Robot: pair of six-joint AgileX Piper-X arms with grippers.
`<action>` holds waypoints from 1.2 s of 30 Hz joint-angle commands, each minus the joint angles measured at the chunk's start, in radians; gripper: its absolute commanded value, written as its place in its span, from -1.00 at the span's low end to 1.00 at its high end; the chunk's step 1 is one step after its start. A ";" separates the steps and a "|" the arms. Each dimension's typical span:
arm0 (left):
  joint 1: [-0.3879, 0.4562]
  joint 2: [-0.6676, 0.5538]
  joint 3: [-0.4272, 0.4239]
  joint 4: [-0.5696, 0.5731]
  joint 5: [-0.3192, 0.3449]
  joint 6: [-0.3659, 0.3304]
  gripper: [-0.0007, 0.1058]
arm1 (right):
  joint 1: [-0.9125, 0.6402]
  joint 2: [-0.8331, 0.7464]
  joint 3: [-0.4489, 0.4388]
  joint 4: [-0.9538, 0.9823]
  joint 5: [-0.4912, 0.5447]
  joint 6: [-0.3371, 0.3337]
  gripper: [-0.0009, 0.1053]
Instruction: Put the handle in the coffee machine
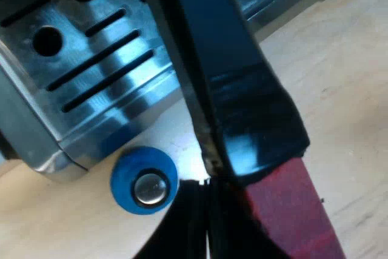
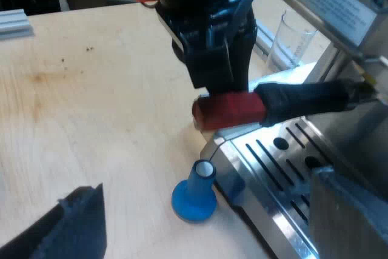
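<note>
The left end effector point(image 1: 209, 228) is closed and empty beside the red end of the handle point(image 1: 242, 89). The handle reaches over the slotted tray point(image 1: 91, 47) to the machine point(image 2: 339, 10) front; I cannot tell whether it is seated there. A blue tamper point(image 1: 144, 180) stands on the counter point(image 1: 339, 59) at the tray's corner. The right end effector point(image 2: 206, 183) is spread wide, holding nothing. A glass point(image 2: 291, 43) stands beside the machine.

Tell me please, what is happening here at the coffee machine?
The left gripper is closed and empty beside the dark handle with a red end, at the red part. The handle's far end reaches the front of the steel espresso machine, above the slotted drip tray; whether it is locked in is unclear. A blue tamper stands on the wooden table by the tray's corner. A clear measuring glass stands beside the machine.
</note>
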 commanded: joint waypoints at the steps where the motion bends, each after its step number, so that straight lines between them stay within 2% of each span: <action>1: -0.051 0.021 -0.022 -0.087 0.346 -0.050 -0.98 | 0.000 -0.031 -0.014 0.004 -0.010 -0.001 0.35; 6: -0.051 0.056 -0.022 -0.098 0.391 -0.075 -0.98 | 0.000 -0.059 -0.014 0.010 -0.008 -0.001 0.35; 11: -0.051 0.058 -0.025 -0.154 0.467 -0.088 -0.98 | 0.000 -0.063 -0.014 0.020 0.000 -0.001 0.35; 15: -0.051 0.058 -0.025 -0.210 0.487 -0.128 -0.98 | 0.000 -0.063 -0.014 0.035 0.000 -0.001 0.35; 25: -0.051 0.057 -0.025 -0.198 0.487 -0.128 -0.98 | 0.000 -0.063 -0.014 0.037 0.007 -0.001 0.35; 30: -0.051 0.042 -0.025 -0.131 0.403 -0.103 -0.98 | 0.000 -0.063 -0.014 0.037 0.007 -0.001 0.35; 31: -0.051 0.042 -0.025 -0.131 0.403 -0.103 -0.98 | 0.000 -0.063 -0.014 0.037 0.007 -0.001 0.35; 33: -0.051 0.023 -0.025 -0.072 0.309 -0.045 -0.98 | 0.000 -0.063 -0.014 0.037 0.007 0.002 0.35; 34: -0.051 0.001 -0.025 -0.033 0.219 0.018 -0.98 | 0.000 -0.063 -0.014 0.037 0.007 0.011 0.35; 36: -0.051 -0.015 -0.025 -0.026 0.168 0.047 -0.98 | 0.000 -0.063 -0.014 0.037 0.007 0.016 0.35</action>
